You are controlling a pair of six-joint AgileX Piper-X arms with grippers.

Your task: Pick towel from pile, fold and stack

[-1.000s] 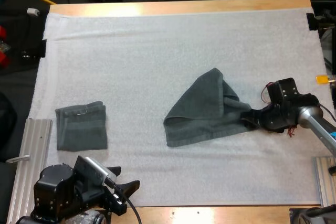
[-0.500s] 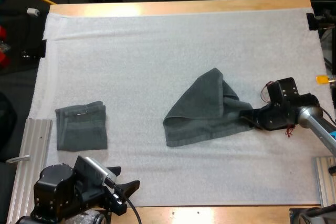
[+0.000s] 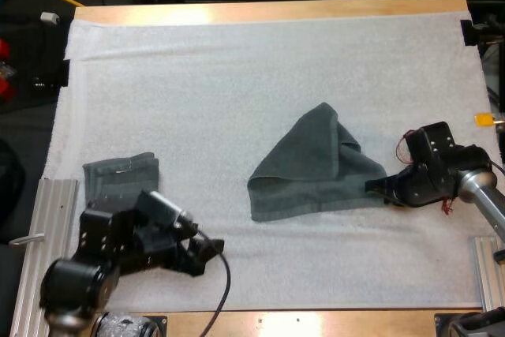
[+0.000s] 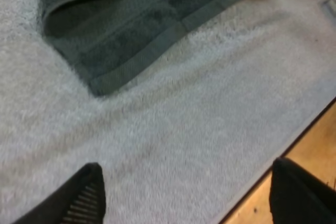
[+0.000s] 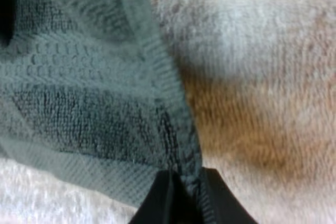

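The right claw [image 3: 377,187] is closed tight on a corner of the dark grey-green towel [image 3: 308,167]. Seen from its own wrist, the two black fingertips [image 5: 165,200] pinch the stitched hem from both sides, low against the mat. From that grip the towel spreads away from the claw toward the middle of the white mat [image 3: 237,76]. It lies as a loose triangle with one fold peaked up on the far side and its long edge flat on the near side. Beyond the towel's far fold there is a wide stretch of bare mat, running up to the far wooden edge of the bench [image 3: 276,9]. On the near side of this claw a narrower band of mat runs to the bench's front edge.

The left claw [image 3: 207,250] holds nothing. Its fingers stand well apart, over bare mat close to the mat's near edge, with the wood of the bench showing just beside one finger. Ahead of it, well apart, lies the near corner of the same towel (its woven hem band is plain from this wrist). Open mat fills the room between the two. Behind this claw, partly covered by its arm, a folded towel [image 3: 118,175] lies flat on the mat near the mat's left border.
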